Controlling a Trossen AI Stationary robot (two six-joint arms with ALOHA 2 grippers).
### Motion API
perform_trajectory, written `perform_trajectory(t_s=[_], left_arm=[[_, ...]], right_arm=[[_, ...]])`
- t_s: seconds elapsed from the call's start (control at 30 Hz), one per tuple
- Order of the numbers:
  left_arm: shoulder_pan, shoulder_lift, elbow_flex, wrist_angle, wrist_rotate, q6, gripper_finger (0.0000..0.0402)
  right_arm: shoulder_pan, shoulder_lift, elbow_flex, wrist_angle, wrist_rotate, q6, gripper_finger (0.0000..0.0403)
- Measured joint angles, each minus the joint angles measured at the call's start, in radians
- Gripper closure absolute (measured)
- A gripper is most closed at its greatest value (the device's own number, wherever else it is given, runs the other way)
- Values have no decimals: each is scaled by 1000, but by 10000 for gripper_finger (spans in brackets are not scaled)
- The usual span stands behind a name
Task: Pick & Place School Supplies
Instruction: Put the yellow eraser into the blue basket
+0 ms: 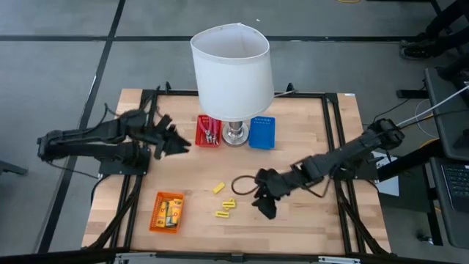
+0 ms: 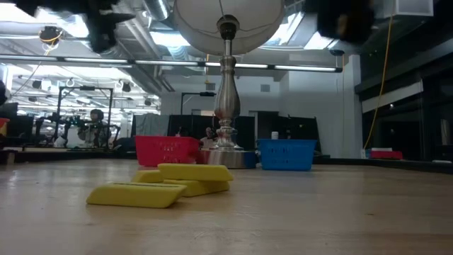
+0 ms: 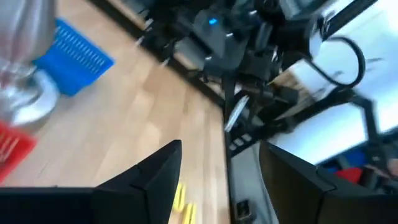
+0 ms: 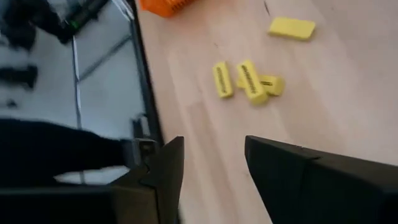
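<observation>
**4 yellow pieces loose on table, both grippers empty**

Count: 1 lone yellow piece (image 1: 218,188), a cluster of 3 yellow pieces (image 1: 226,208) nearer the front edge. 3 baskets: orange basket (image 1: 167,212) holding packets, red basket (image 1: 209,131) with tools, blue basket (image 1: 262,132). Right gripper (image 1: 265,209) angled down just beside the cluster, fingers parted, nothing held. Left gripper (image 1: 178,141) near the red basket, fingers spread, nothing held.

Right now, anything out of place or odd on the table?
A white-shaded lamp stands mid-table between the red basket and blue basket, odd for a sorting bench. Four yellow pieces lie loose on the wood, one resting across another. Nothing looks spilled or damaged.
</observation>
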Motion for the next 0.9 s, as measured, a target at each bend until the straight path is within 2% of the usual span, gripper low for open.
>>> perform_trajectory(t_s=[0.1, 0.23, 0.4, 0.53, 0.7, 0.9], left_arm=[[-176, -59, 5, -141, -178, -21, 194], [-384, -53, 40, -251, -349, -61, 198], [-589, 55, 107, -350, -530, -86, 199], [-695, 173, 157, -376, -663, -87, 199], [-754, 267, 173, -372, -723, -145, 199], [-812, 301, 173, -367, -754, -236, 199]], right_arm=[[-64, 22, -13, 19, -73, -121, 241], [-84, 78, -15, 41, -85, -293, 252], [-74, 146, -15, 88, -50, -471, 261], [-72, 214, -15, 188, -13, -628, 265], [-69, 296, -15, 288, 31, -655, 271], [-51, 375, -15, 399, 73, -665, 269]])
